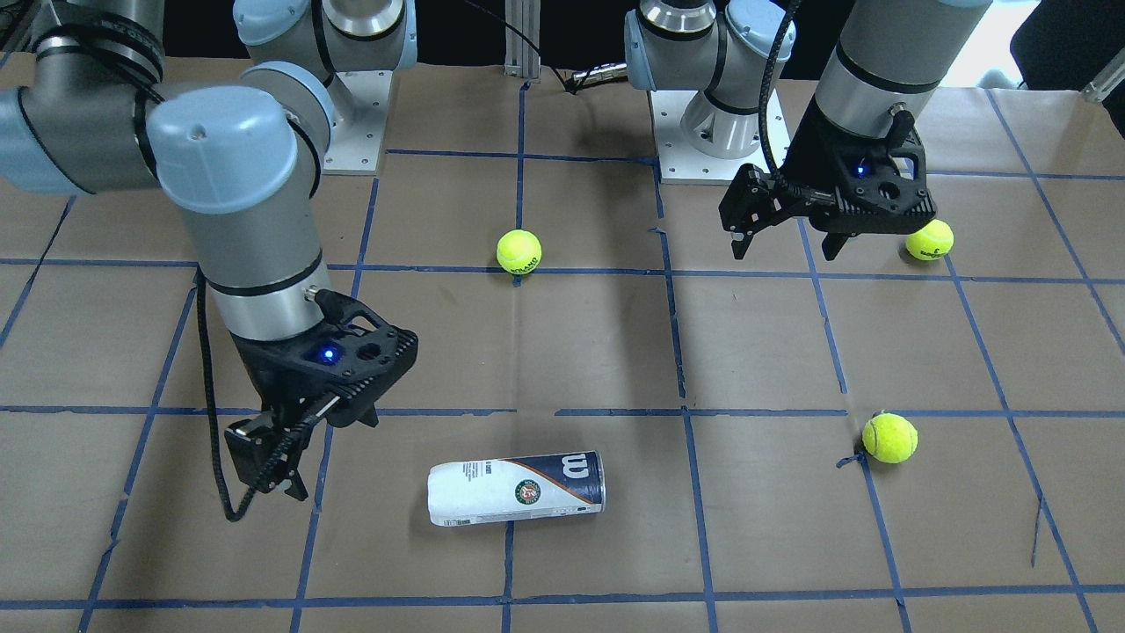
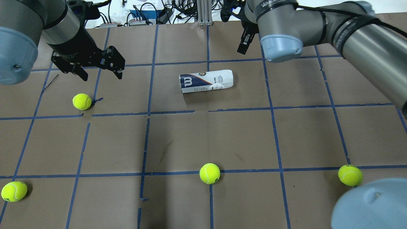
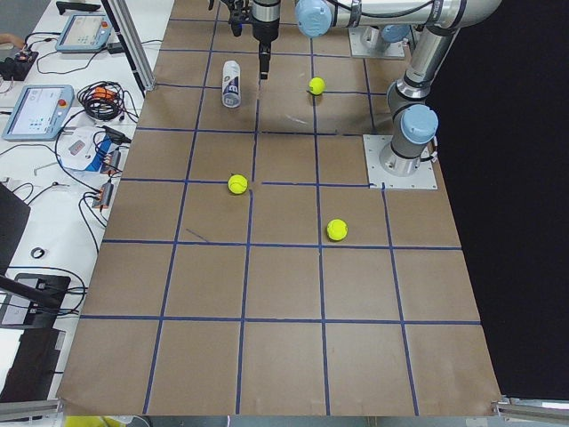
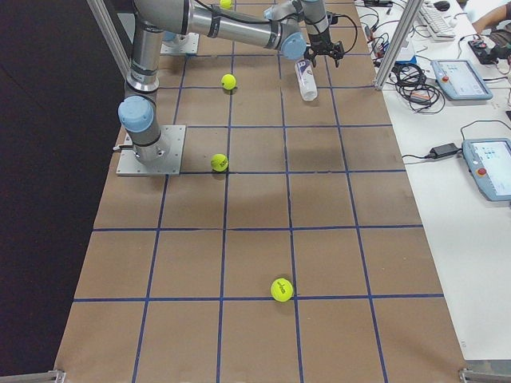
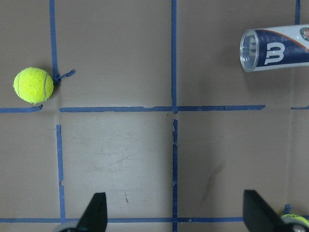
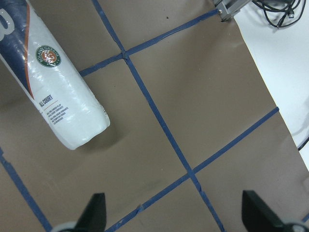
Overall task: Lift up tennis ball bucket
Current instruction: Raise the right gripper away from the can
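The tennis ball bucket (image 1: 517, 489) is a slim can with a white and navy label and a "W" logo. It lies on its side on the brown paper table (image 1: 756, 352), also in the overhead view (image 2: 206, 81). My right gripper (image 1: 312, 444) hangs open and empty above the table beside the can's white end; its wrist view shows that end (image 6: 53, 96) at the upper left. My left gripper (image 1: 787, 248) is open and empty, far from the can, which shows at the upper right of its wrist view (image 5: 277, 47).
Yellow-green tennis balls lie loose: one under my left gripper's side (image 2: 81, 101), one mid-table (image 2: 210, 173), one near the right base (image 2: 350, 175), one at the near left (image 2: 14, 191). Blue tape lines grid the paper. Cables and tablets sit beyond the far edge (image 2: 143, 14).
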`<state>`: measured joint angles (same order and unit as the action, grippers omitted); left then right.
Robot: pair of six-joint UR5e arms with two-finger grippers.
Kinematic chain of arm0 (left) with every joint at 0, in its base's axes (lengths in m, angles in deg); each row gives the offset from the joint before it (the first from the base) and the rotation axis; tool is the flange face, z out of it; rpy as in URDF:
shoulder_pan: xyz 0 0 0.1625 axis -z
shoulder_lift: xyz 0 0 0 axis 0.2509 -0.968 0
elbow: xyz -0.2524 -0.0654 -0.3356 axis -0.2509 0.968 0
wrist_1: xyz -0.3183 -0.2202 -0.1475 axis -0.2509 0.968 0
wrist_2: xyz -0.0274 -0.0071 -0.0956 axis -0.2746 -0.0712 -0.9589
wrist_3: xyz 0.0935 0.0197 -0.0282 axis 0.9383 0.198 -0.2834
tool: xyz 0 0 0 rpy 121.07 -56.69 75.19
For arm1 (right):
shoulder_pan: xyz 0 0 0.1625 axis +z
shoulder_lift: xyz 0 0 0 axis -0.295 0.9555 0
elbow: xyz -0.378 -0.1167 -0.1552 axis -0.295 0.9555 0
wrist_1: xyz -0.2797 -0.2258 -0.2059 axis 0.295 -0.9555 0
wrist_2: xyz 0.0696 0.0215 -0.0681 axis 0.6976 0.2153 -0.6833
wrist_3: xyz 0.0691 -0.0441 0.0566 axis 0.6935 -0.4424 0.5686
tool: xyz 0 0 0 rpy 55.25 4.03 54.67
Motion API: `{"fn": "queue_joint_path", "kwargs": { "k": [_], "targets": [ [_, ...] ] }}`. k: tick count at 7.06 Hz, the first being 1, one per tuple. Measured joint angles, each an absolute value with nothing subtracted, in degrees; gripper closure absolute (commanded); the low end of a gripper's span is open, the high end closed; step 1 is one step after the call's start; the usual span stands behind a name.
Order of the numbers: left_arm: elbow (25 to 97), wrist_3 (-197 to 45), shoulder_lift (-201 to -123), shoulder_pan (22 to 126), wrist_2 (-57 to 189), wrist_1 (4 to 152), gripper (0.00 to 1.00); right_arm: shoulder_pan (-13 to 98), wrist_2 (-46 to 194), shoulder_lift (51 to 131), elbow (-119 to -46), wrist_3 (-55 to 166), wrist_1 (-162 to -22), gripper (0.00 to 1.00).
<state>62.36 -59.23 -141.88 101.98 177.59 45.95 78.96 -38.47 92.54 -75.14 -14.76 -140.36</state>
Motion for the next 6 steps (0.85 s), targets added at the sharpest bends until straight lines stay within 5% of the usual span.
{"fn": "queue_joint_path", "kwargs": {
  "k": [6],
  "targets": [
    [60.59,-60.79,-142.03,101.79,177.87,49.88,0.0,71.38,-37.46,104.85,-75.02,21.83,-111.87,0.0]
  ]
}}
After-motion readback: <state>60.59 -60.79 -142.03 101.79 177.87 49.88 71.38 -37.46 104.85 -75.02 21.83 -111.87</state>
